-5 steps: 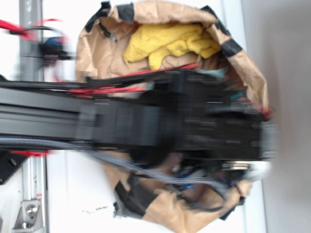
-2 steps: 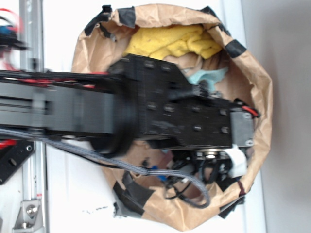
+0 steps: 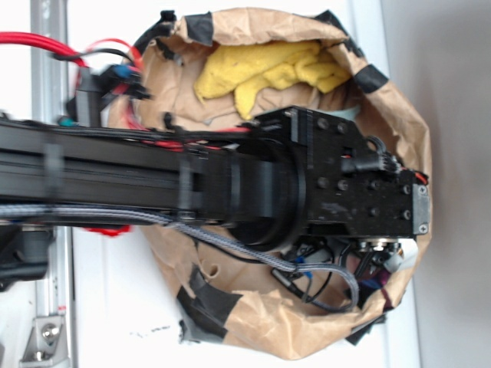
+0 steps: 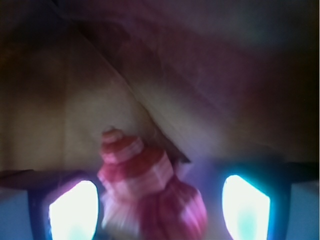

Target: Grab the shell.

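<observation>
The black robot arm (image 3: 192, 188) stretches across the exterior view from the left and covers the middle of a brown paper bag (image 3: 403, 115). The bag lies open on a white surface (image 3: 115, 307), its rim patched with strips of black tape (image 3: 207, 295). A crumpled yellow cloth (image 3: 265, 69) sits inside the bag near its upper rim, just beside the arm. A grey braided cable (image 3: 115, 217) runs along the arm's lower edge and loops under the wrist, and red wires (image 3: 46, 42) show at the upper left.

In the wrist view the gripper (image 4: 159, 202) is low inside the bag, with brown paper walls filling the background. Its two fingers (image 4: 72, 210) glow brightly at the bottom left and right, standing apart with a wide gap. The shell (image 4: 145, 185) lies between them, nearer the left finger, its pointed spire upward in the picture. The picture is blurred, so whether either finger touches the shell cannot be told.
</observation>
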Robot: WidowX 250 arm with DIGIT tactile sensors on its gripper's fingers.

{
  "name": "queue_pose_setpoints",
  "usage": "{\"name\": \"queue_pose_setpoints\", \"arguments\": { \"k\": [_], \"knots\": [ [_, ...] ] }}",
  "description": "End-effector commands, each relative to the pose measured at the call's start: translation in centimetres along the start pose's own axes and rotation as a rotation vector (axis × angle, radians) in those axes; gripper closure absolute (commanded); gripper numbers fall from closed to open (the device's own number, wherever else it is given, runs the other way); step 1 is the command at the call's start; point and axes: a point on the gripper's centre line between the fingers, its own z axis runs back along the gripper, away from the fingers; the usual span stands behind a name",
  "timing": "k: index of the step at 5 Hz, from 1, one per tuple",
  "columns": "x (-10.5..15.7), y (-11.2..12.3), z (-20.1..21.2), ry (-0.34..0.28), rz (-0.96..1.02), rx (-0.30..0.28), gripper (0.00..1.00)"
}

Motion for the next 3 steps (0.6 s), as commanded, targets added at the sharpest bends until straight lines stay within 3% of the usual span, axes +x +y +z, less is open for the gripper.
{"name": "queue_pose_setpoints", "arguments": {
  "k": [1,2,3],
  "knots": [
    [0.4,-0.2,5.0,-0.132,0.070,0.096,1.00],
    [-0.6,0.5,10.1,-0.206,0.250,0.162,1.00],
    [-1.5,1.4,15.1,-0.171,0.480,0.156,1.00]
  ]
}}
